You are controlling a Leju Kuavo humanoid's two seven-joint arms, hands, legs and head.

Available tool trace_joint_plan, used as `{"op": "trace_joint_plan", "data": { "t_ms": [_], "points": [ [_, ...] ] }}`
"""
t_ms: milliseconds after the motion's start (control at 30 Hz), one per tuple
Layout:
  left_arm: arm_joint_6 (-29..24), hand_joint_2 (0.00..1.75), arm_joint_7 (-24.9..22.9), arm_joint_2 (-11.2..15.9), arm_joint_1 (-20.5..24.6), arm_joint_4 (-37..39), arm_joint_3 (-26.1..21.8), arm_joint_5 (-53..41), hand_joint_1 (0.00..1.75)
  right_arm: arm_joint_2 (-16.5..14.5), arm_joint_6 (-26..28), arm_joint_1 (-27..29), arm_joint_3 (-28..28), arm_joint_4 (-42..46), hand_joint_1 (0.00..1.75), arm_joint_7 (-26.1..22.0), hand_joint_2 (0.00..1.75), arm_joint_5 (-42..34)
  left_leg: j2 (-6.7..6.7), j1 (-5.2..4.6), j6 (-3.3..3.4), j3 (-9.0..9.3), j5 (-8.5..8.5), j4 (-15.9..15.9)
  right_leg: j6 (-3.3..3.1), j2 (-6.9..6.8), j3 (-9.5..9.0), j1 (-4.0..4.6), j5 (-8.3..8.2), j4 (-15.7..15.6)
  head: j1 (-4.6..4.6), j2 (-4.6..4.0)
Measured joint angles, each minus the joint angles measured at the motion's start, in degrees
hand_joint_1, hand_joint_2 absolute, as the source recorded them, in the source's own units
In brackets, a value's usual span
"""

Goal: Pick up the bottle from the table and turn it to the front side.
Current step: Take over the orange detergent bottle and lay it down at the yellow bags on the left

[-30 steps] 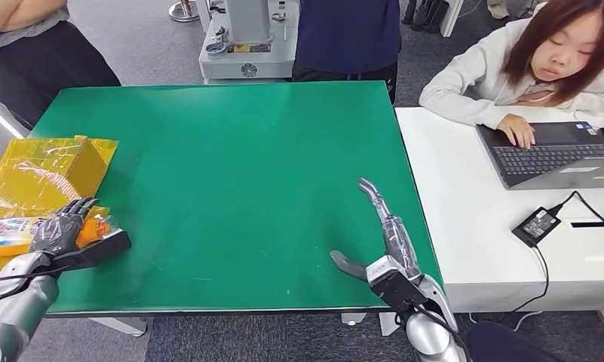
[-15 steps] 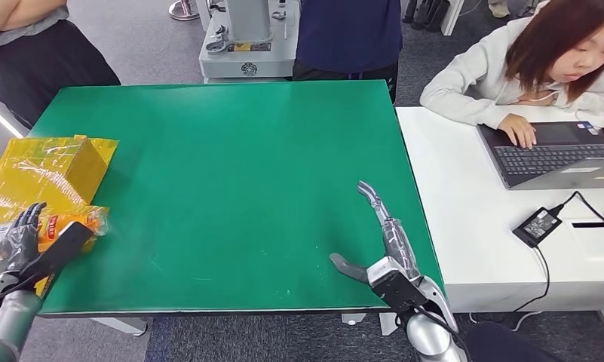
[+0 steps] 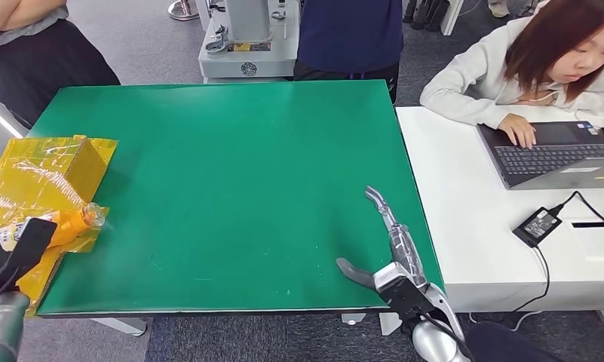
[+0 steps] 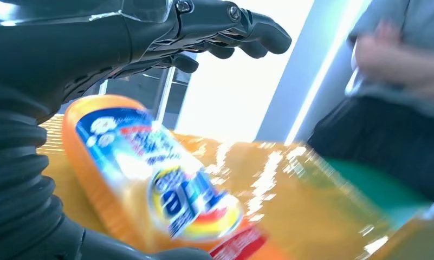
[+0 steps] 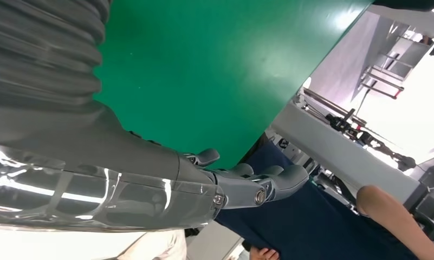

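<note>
The orange bottle (image 3: 65, 224) lies on yellow plastic wrap (image 3: 46, 170) at the green table (image 3: 231, 173) edge, the spread, empty left hand (image 4: 149, 43) just over it; the hand is lifting away. Next: move that hand clear. Right hand (image 3: 385, 245) rests open.

Laptop (image 3: 559, 154) and charger (image 3: 536, 225) on white desk (image 3: 472, 211).

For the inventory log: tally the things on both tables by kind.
Bottle: 1
Yellow-wrapped goods: number unclear
Laptop: 1
Charger: 1
Total: 3, plus the yellow-wrapped goods
</note>
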State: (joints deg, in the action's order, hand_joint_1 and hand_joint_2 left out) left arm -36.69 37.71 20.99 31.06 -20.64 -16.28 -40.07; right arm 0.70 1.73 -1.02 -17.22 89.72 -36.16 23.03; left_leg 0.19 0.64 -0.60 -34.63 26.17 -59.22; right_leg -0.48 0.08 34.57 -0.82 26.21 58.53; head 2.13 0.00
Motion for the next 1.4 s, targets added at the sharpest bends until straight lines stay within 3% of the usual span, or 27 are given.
{"op": "trace_joint_plan", "data": {
  "t_ms": [100,200,433,633,767,900,1033,1400],
  "points": [
    [0.1,1.75,1.5,-1.8,-1.9,-4.8,-0.5,5.1,0.00,0.0,0.0,0.1,0.1,0.0,0.00,-0.3,1.75,-0.2,0.01,0.00,0.01,0.00,0.00,0.0,0.00,0.00,-0.01,0.00,0.00,0.0,-0.01,0.00],
    [-0.1,1.75,1.5,-3.3,-4.7,-11.1,2.0,12.0,0.00,0.0,0.1,0.1,0.2,-0.3,0.00,-0.8,1.75,-0.6,0.02,0.00,0.01,0.00,0.01,0.0,0.01,0.01,0.00,0.00,-0.01,0.0,0.00,0.00],
    [1.3,1.75,1.5,-6.2,-12.7,-31.1,13.3,25.8,0.00,0.4,1.6,0.7,0.7,-0.6,0.00,-2.1,1.75,-1.9,-0.04,-0.01,0.02,-0.02,0.01,0.0,0.02,-0.03,-0.02,-0.01,-0.01,-0.1,-0.01,0.00],
    [3.1,1.75,1.5,-9.7,-17.6,-47.4,24.3,28.1,0.00,0.6,2.5,1.6,1.7,-0.3,0.00,-3.4,1.75,-3.0,-0.01,-0.02,0.08,-0.04,0.05,0.0,0.04,-0.03,-0.05,-0.03,-0.02,-0.1,-0.02,0.00],
    [7.9,1.75,1.5,-11.7,-18.2,-55.1,31.5,30.4,0.00,0.6,3.7,1.8,1.8,0.3,0.00,-3.8,1.75,-4.3,-0.10,-0.03,0.09,-0.04,0.05,0.0,0.06,-0.15,-0.07,-0.05,-0.02,-0.1,0.01,0.00],
    [11.9,1.75,1.5,-16.9,-17.5,-57.9,39.8,34.0,0.00,0.6,5.7,1.7,1.1,1.3,0.00,-3.9,1.75,-4.9,-0.19,-0.04,0.10,-0.06,0.05,-0.1,0.07,-0.25,-0.14,-0.06,-0.03,-0.1,-0.02,0.00],
    [14.7,1.75,1.5,-20.8,-16.3,-58.7,45.3,37.2,0.00,1.6,7.5,1.8,0.3,2.4,0.00,-4.0,1.75,-6.8,-0.15,-0.06,0.11,-0.05,0.06,-0.1,0.09,-0.18,-0.13,-0.08,-0.05,-0.2,-0.01,0.00],
    [19.1,1.75,1.5,-24.8,-16.0,-58.8,49.8,39.7,0.00,4.3,10.9,4.7,-1.0,6.7,0.00,-4.0,1.75,-9.1,-0.16,-0.04,0.14,-0.07,0.08,0.0,0.10,-0.18,-0.09,-0.06,-0.01,-0.1,0.00,0.01]
  ]
}}
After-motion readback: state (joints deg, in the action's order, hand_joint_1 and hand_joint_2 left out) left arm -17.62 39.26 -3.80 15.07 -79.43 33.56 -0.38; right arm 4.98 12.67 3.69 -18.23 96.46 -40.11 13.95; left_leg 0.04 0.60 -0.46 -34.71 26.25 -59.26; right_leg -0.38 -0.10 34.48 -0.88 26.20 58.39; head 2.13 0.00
